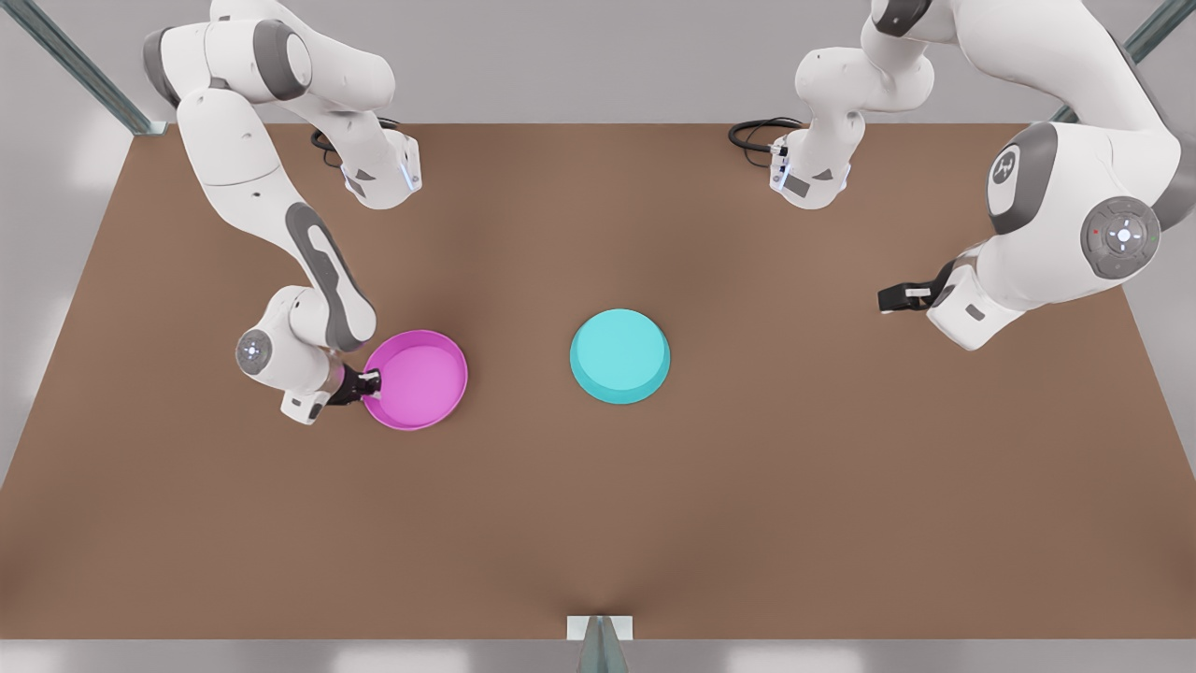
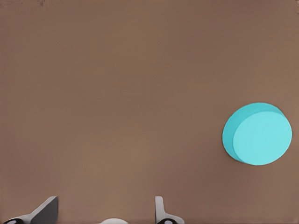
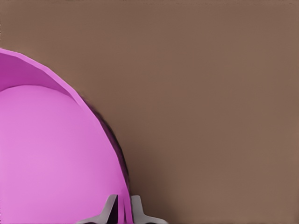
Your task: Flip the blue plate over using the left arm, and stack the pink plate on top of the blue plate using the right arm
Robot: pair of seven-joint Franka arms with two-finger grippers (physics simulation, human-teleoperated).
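The right gripper (image 1: 371,381) pinches the pink plate (image 1: 418,379)'s rim; the blue plate (image 1: 619,355) lies mid-worktop, apparently upside down; the left gripper (image 1: 886,299) waits, fingers wide.

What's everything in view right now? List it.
blue plate: 1, turquoise, mid-table, upside down with its flat base up, nothing touching it.
pink plate: 1, magenta, toward the front view's left of the blue plate and apart from it, open side up.
table: 1, brown, under both plates.
right hand: 1, black, at the pink plate's rim on the side away from the blue plate, fingers closed on the rim wall.
left hand: 1, black, raised at the front view's right, away from both plates, fingers apart and holding nothing; this arm waits.
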